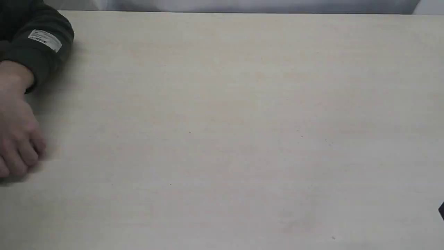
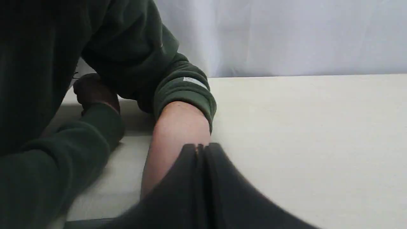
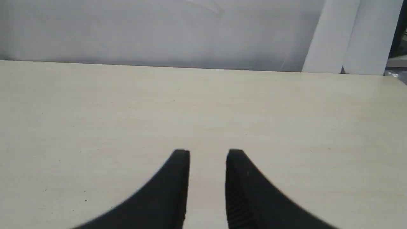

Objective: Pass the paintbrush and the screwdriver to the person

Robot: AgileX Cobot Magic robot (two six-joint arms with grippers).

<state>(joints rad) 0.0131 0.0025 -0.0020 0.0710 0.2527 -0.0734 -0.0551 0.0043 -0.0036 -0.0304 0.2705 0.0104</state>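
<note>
Left wrist view: left gripper [image 2: 200, 148] closed before the person [image 2: 178, 127].
Its fingers meet with nothing between, the bare forearm just beyond the tips; the right gripper [image 3: 208, 154] has jaws slightly parted, empty, over the table [image 3: 95, 111].

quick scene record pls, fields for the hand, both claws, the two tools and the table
hand: at the exterior view's left edge, low on the table, fingers curled
sleeve: dark green, white label
left claw: shut, nothing seen in it, close to the forearm
right claw: open, nothing between the fingers, over the table
paintbrush: not in view
screwdriver: not in view
table: pale wood grain
</note>
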